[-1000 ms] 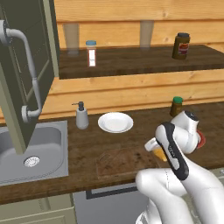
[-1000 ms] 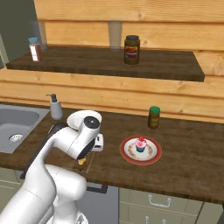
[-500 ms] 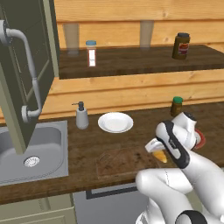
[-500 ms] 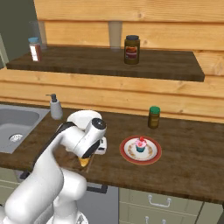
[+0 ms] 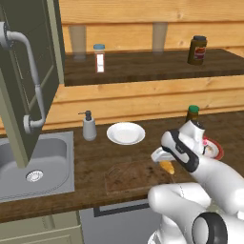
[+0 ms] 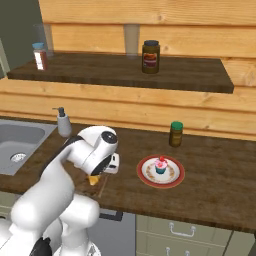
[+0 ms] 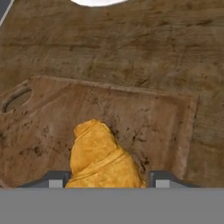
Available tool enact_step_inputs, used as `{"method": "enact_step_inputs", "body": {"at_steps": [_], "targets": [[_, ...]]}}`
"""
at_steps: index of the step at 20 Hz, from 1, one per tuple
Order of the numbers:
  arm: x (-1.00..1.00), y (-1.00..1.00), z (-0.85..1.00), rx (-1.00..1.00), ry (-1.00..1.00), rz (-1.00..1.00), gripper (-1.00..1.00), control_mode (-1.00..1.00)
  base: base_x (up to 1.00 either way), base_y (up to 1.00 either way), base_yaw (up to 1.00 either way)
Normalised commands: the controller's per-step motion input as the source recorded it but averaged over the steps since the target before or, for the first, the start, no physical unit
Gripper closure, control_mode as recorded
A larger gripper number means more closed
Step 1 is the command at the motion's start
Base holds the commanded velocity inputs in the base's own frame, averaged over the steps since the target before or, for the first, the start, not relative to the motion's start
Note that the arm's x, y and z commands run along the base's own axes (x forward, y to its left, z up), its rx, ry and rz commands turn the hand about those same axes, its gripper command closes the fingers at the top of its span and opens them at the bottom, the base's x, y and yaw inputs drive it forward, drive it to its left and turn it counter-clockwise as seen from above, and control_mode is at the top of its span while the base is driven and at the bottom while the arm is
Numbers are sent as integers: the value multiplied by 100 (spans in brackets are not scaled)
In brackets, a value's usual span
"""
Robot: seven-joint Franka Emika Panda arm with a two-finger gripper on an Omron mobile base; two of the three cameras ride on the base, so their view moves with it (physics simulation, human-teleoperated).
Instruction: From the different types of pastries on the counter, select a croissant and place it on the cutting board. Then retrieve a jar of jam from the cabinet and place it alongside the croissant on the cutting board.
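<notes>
In the hand view, the dark wooden cutting board (image 7: 144, 122) lay across the middle of the frame, and at bottom centre the two-finger gripper (image 7: 105, 180) was closed on the golden flaky croissant (image 7: 101, 156) above it.

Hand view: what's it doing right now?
The gripper is shut on the croissant and holds it over the cutting board on the dark wood counter. The croissant is not yet set down. The jam jar stands on the shelf, untouched.
</notes>
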Motion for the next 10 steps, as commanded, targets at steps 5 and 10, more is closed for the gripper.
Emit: {"method": "enact_step_inputs", "body": {"at_steps": [5,10], "targets": [[-26,35,-100,-3,-20,-5,100,-100,0,0,0],[-81,82,-100,-3,-16,-3,100,-100,0,0,0]]}}
